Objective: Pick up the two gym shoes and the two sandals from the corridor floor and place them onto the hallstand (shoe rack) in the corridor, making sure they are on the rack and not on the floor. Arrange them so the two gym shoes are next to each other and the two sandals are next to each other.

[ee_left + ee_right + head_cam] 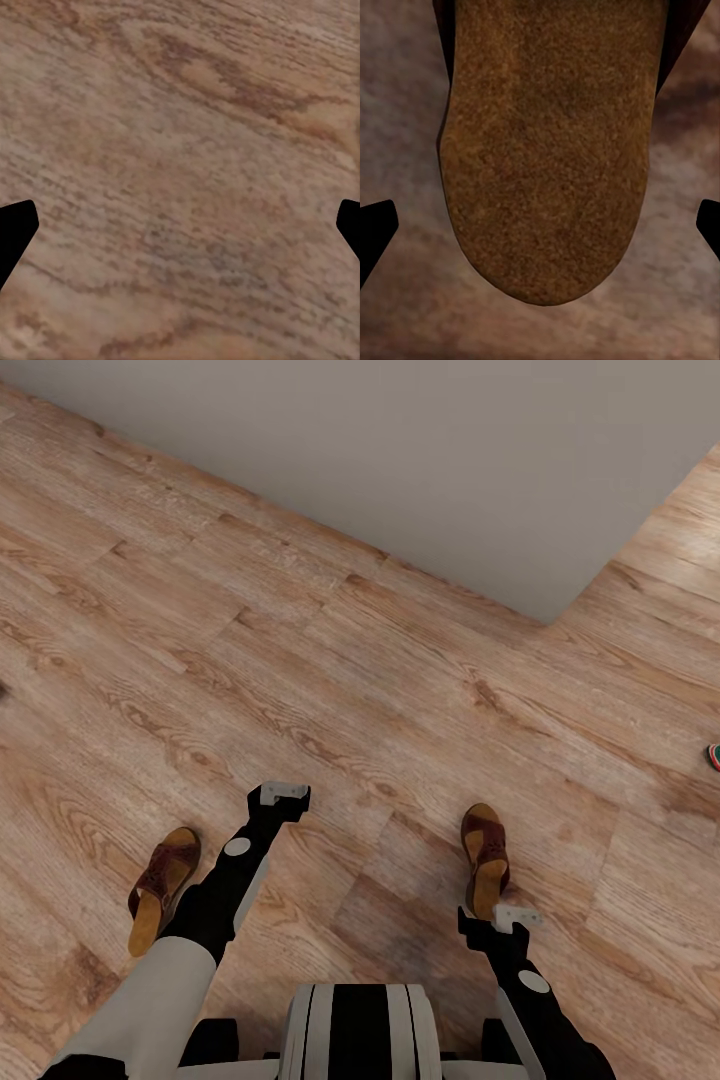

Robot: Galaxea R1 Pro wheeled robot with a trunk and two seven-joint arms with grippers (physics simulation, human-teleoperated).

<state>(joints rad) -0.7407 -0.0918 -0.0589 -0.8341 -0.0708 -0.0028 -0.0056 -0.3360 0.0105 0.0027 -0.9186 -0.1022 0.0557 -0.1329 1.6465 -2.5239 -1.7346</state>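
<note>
Two brown sandals lie on the wood-plank corridor floor [300, 660]. One sandal [162, 885] rests at the lower left, just left of my left arm. The other sandal [486, 857] lies at the lower right, its heel right in front of my right gripper [514, 916]. In the right wrist view its tan footbed [547, 150] is close below, between the wide-apart fingertips [375, 232]; the gripper is open. My left gripper [284, 792] hangs open over bare planks [180, 180]. A bit of a gym shoe [713, 757], red and green, peeks in at the right edge.
A pale grey wall [400, 460] runs diagonally across the back and ends in a corner [547, 620] at the right, with floor continuing beyond it. My white and black trunk [360, 1030] sits at the bottom centre.
</note>
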